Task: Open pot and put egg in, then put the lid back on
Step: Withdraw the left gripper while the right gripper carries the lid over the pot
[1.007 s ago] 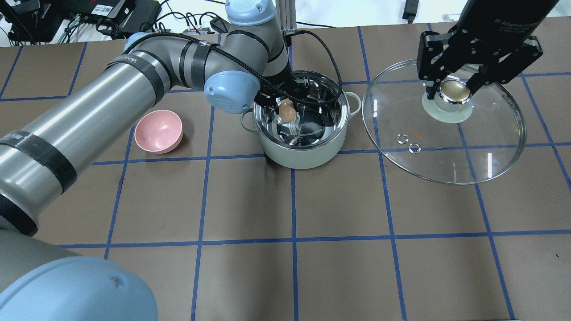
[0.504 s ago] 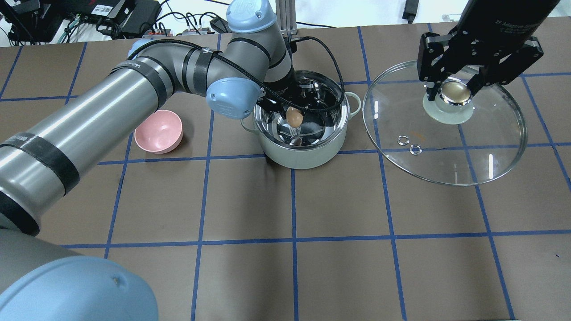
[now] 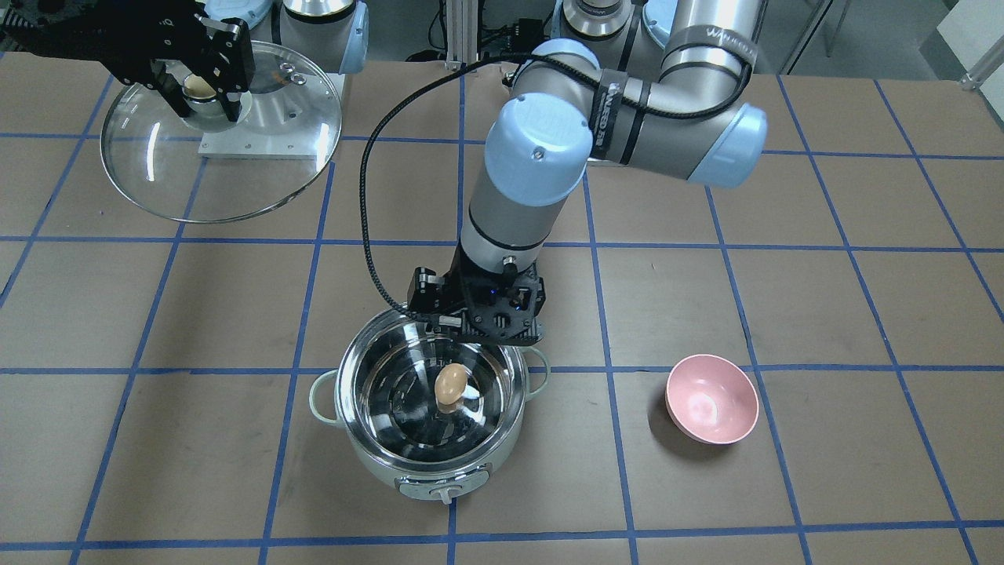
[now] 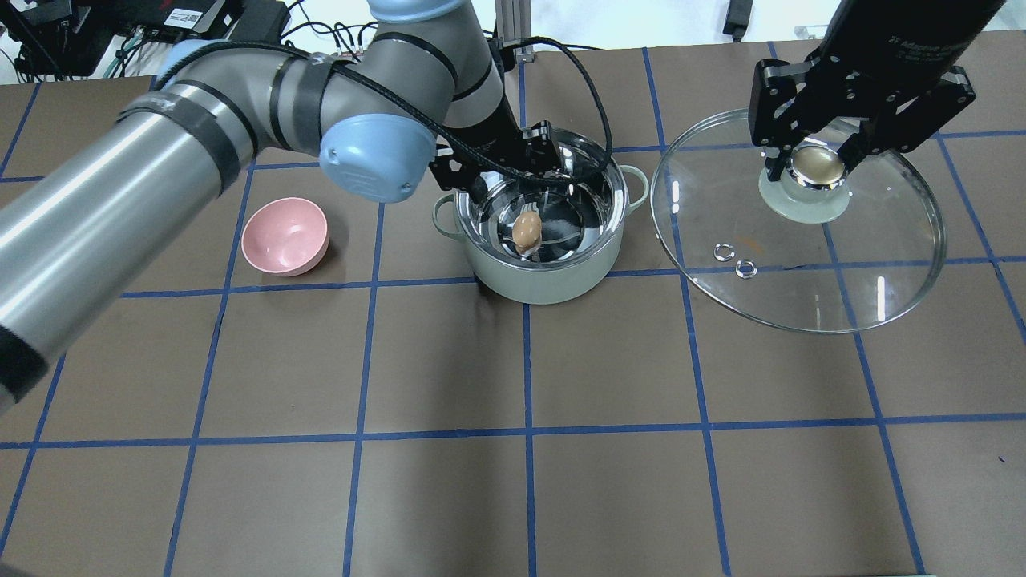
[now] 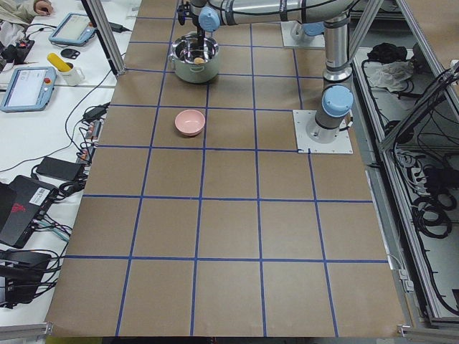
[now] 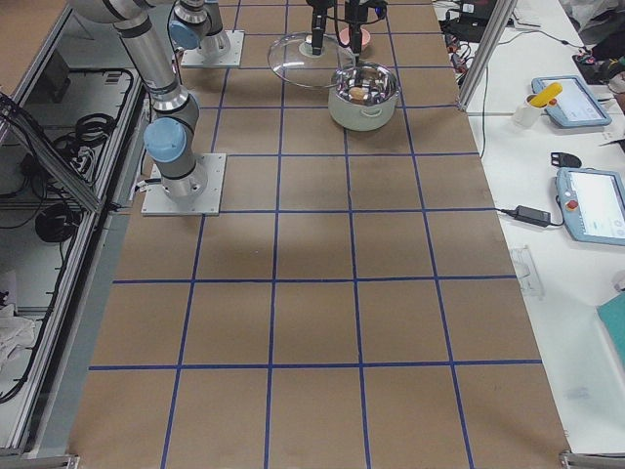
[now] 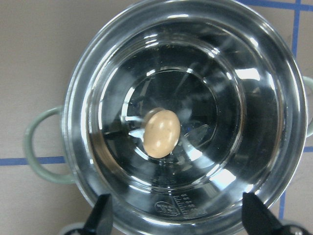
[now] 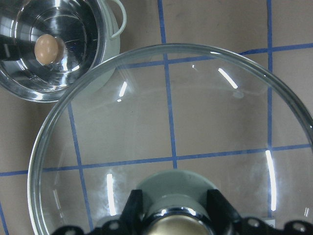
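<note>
The pot [image 4: 545, 284] stands open left of the table's middle, also in the front view [image 3: 376, 463]. The egg [image 4: 527, 230] [image 3: 450, 384] lies on its steel bottom, free of any gripper [image 7: 161, 132] [image 8: 46, 48]. My left gripper [image 7: 178, 220] hangs open just above the pot's far rim [image 3: 474, 322] [image 4: 513, 172], fingers spread wide. My right gripper [image 4: 816, 164] is shut on the knob of the glass lid [image 4: 801, 272] and holds it in the air to the right of the pot [image 3: 200, 88] [image 8: 173, 210].
A pink bowl [image 4: 285, 236] sits left of the pot [image 3: 711, 398]. A black cable loops from the left wrist over the pot's far side. The arms' metal base plates [image 3: 259, 145] lie along the robot's edge. The table has a blue tape grid.
The egg has left my left gripper and now lies on the pot's bottom. The left gripper has opened and lifted, and its arm has swung up. The right gripper and lid have not moved.
</note>
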Controlling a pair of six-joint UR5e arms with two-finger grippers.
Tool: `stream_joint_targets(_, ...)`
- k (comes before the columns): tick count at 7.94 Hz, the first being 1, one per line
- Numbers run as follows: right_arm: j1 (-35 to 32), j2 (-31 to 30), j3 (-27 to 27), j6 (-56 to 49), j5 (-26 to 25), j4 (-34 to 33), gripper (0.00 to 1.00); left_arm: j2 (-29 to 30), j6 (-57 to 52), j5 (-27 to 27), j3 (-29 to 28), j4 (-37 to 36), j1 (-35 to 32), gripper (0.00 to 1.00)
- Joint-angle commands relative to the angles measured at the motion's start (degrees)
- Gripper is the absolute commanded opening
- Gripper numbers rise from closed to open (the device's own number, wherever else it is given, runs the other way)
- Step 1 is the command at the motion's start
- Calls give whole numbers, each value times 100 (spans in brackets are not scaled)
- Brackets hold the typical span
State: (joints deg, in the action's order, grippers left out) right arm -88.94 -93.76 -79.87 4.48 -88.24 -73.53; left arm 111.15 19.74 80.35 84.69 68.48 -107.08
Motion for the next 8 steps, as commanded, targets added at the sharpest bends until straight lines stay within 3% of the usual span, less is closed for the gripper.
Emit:
stream_joint_targets(1, -10, 102, -2, 44, 78, -291, 23, -995, -49, 306, 12, 1224, 825, 97)
stream_joint_targets(3, -184, 514, -11, 132, 244, -949, 23, -1585, -286, 454, 12, 1867, 1625, 100)
stream_joint_targets(5, -1094, 1705, 216, 1023, 176, -2518, 24, -2366, -339, 1322, -23, 2648, 1813, 100)
stream_joint_targets(7, -1729, 2858, 655, 1869, 158, -3367, 23, -2528, -339, 1343, -40, 2732, 1822, 100)
stream_joint_targets(8, -1819, 3037, 709, 1916, 27, -3466, 23, -2520, -339, 1335, -23, 2732, 1840, 100)
